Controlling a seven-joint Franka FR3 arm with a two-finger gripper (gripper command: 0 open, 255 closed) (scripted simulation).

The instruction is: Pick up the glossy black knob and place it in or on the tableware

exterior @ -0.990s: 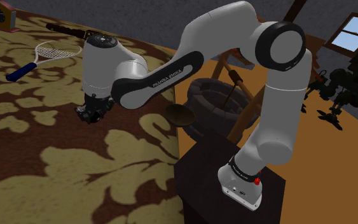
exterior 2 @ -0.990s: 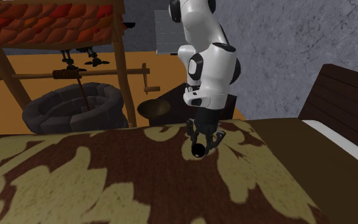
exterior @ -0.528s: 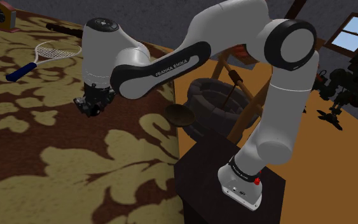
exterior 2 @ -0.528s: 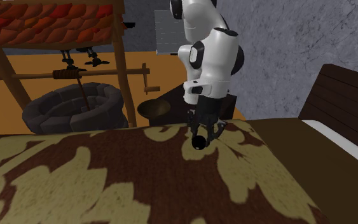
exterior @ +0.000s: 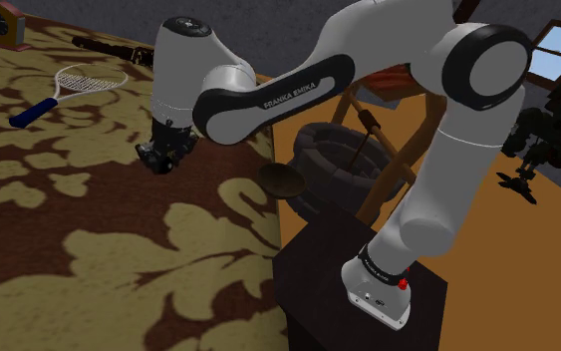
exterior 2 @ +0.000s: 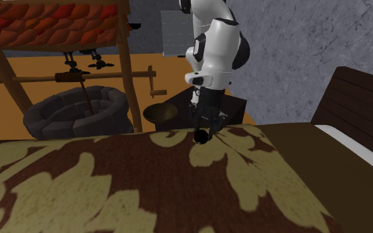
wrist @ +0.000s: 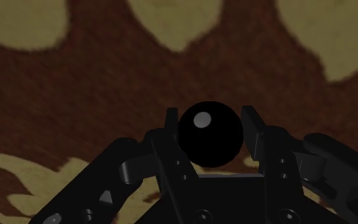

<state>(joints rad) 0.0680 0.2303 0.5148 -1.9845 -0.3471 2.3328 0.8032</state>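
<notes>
Patterned brown cover (exterior: pixel 119 249) below, gripper (exterior: pixel 158 160) clamped on glossy black knob (wrist: pixel 210 133), held clear: carry step, next needs a swing over brown bowl (exterior: pixel 282 179), then release.

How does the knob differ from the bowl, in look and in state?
The knob is a glossy black ball; the bowl is a brown, shallow dish. The knob is clasped between the fingers, over the patterned surface; the bowl stands free, beyond that surface's edge. Both are round.
</notes>
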